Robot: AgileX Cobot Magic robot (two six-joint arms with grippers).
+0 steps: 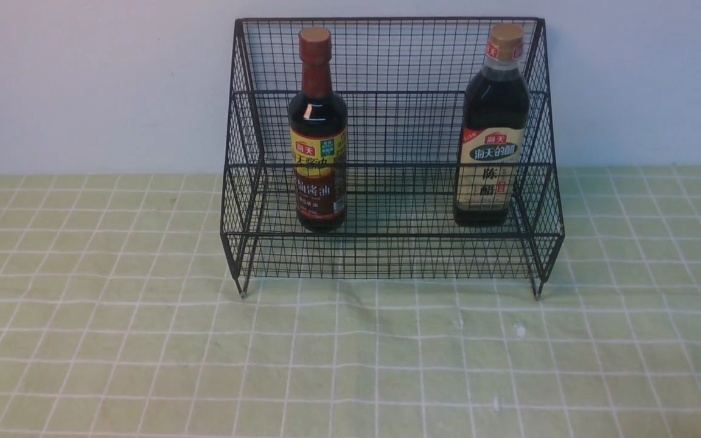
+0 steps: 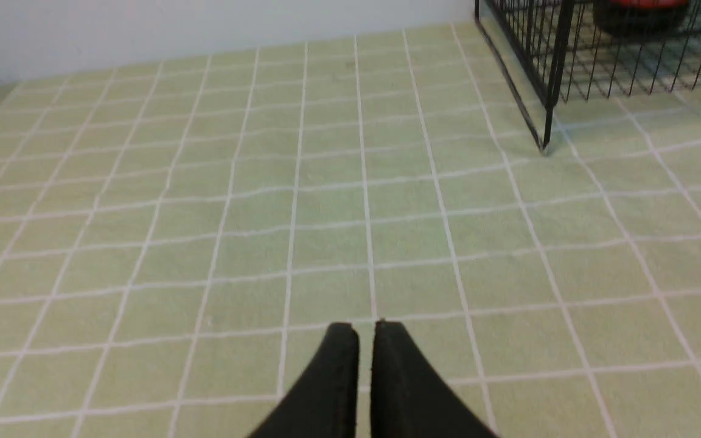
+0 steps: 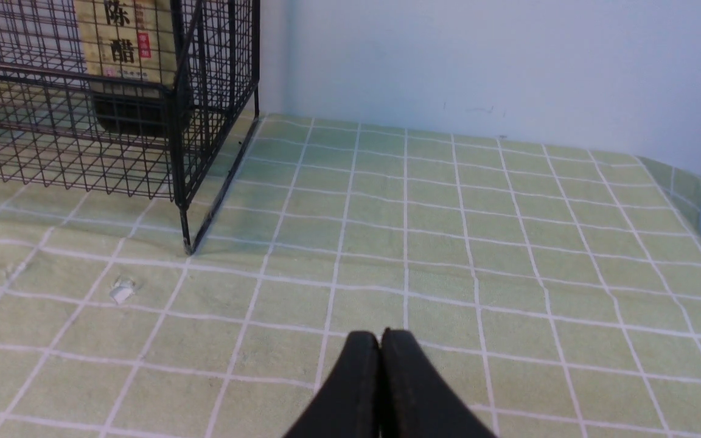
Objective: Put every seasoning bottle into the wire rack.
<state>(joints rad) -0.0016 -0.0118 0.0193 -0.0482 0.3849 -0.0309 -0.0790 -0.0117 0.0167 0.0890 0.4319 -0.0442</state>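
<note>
The 2 bottles are standing upright inside the rack (image 1: 387, 121) on the counter (image 1: 143, 340): the red-capped bottle (image 1: 318, 131) toward its left side, the tan-capped bottle (image 1: 491, 128) by its right wall. The left pincer (image 2: 366, 331) and right pincer (image 3: 380, 337) are hovering over bare cloth near the rack's feet, both fully closed and gripping nothing.

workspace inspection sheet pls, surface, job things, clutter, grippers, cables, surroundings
surface: green checked tablecloth, wrinkled.
job's things: red-brown-capped bottle and tan-capped bottle stand upright inside the black wire rack, toward its left and right ends.
clutter: small white scraps on the cloth.
grippers: left gripper and right gripper shut, empty, above bare cloth.
cables: nothing seen.
surroundings: plain pale wall behind.
</note>
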